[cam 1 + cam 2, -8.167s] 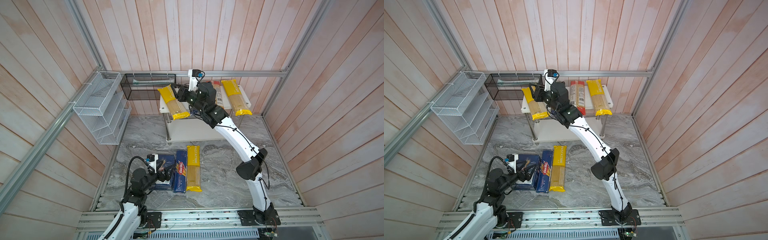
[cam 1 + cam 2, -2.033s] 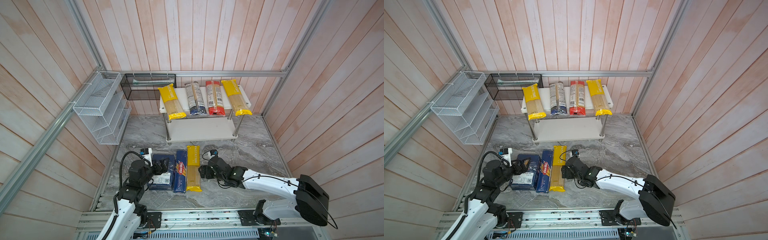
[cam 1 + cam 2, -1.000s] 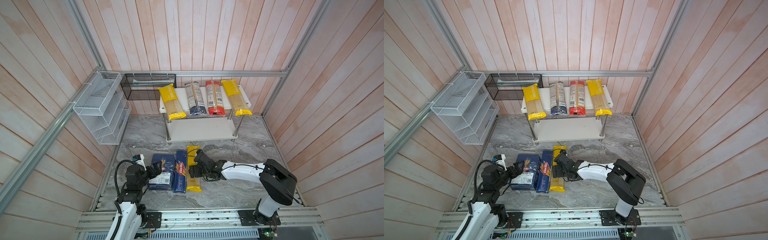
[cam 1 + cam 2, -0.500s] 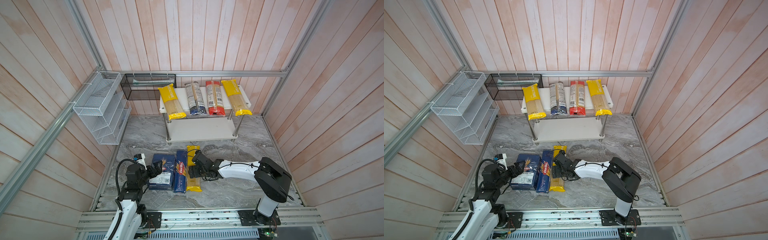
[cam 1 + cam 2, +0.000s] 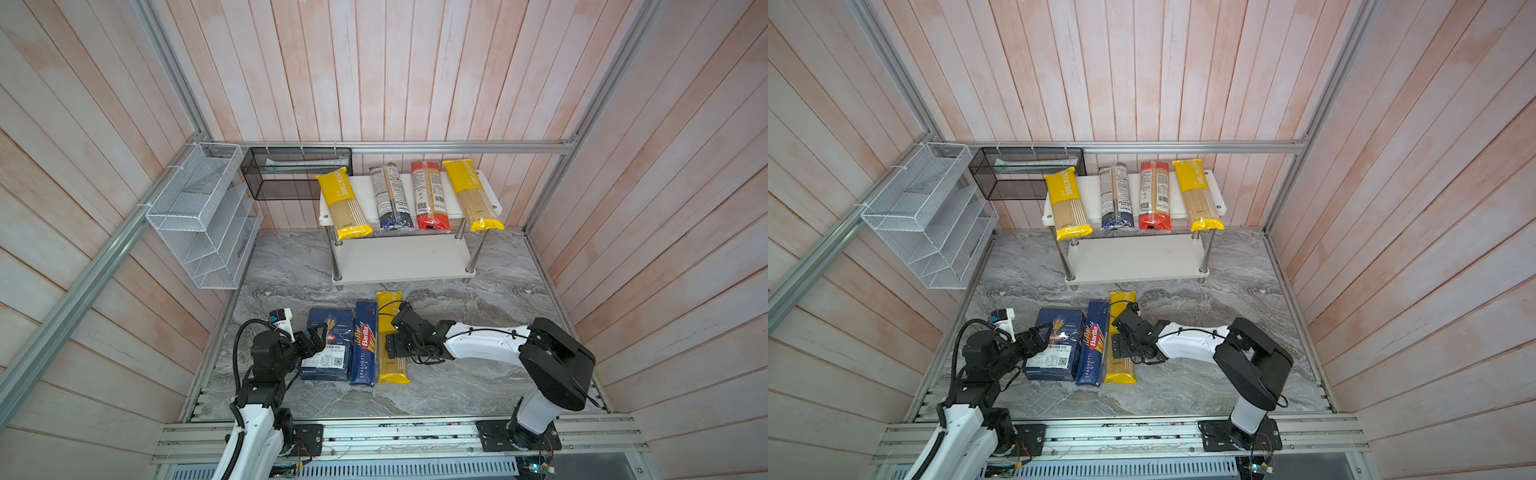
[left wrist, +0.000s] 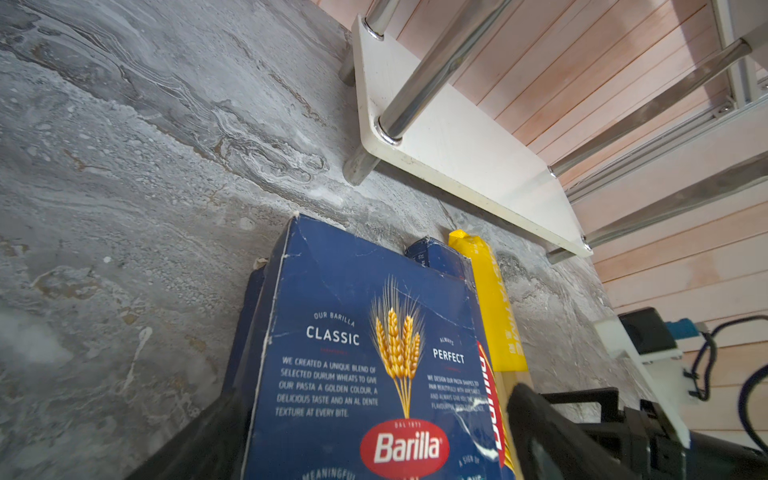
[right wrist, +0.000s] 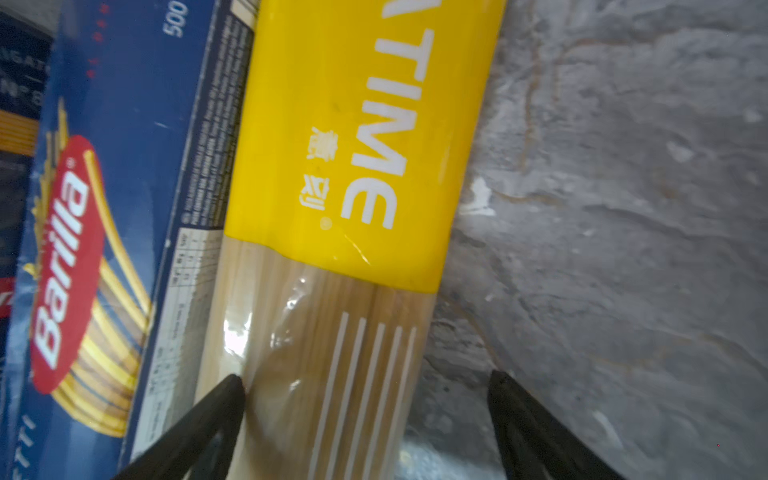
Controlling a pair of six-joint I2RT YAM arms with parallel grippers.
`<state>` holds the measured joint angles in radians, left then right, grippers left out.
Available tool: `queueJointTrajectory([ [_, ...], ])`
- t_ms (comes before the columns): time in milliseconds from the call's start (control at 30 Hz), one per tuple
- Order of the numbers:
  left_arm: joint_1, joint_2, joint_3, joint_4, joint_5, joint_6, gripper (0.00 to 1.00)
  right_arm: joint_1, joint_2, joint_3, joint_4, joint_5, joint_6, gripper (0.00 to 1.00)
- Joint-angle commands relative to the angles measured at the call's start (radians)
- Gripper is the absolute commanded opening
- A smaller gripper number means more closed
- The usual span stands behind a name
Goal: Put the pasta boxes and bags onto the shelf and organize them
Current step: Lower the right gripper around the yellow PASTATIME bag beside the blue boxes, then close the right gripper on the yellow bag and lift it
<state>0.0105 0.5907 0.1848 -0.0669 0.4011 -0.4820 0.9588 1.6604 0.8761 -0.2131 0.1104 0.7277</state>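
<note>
Endwise toward shelf: yellow bag

1. I see pale pink-and-white wooden plank walls on three sides.
2. The floor is a grey veined marble-look slab.
3. Silver aluminium frame rails run along the walls.
4. A white wire tiered rack hangs on the left, with a black mesh rectangular basket just beside it on the back rail.
5. The light looks soft and even.

Glossy plastic bag, matt cardboard box, chrome shelf posts
</note>
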Motion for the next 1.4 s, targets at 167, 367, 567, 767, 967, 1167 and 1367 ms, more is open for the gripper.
queueJointTrajectory([
  [167, -0.012, 0.014, -0.011, 0.018, 0.117, 0.013, 1.0, -0.094, -0.14, -0.117, -0.128, 0.035, -0.02, 0.93],
  [367, -0.012, 0.01, -0.017, 0.03, 0.141, 0.019, 1.0, -0.1, -0.277, -0.124, -0.089, -0.04, -0.169, 0.93],
  [567, -0.013, -0.001, -0.021, 0.026, 0.139, 0.017, 1.0, -0.093, -0.292, -0.046, -0.137, 0.0, -0.192, 0.93],
  [767, -0.012, -0.012, -0.023, 0.026, 0.134, 0.014, 1.0, -0.056, -0.208, -0.001, -0.123, 0.009, -0.203, 0.94],
  [967, -0.012, 0.0, -0.023, 0.037, 0.149, 0.019, 1.0, -0.052, -0.087, 0.032, -0.121, -0.023, -0.237, 0.98],
  [1167, -0.012, 0.003, -0.023, 0.038, 0.155, 0.019, 1.0, -0.042, -0.037, 0.051, -0.097, -0.034, -0.24, 0.98],
  [1367, -0.013, 0.007, -0.022, 0.037, 0.15, 0.019, 1.0, -0.028, -0.001, 0.049, -0.094, -0.026, -0.229, 0.98],
])
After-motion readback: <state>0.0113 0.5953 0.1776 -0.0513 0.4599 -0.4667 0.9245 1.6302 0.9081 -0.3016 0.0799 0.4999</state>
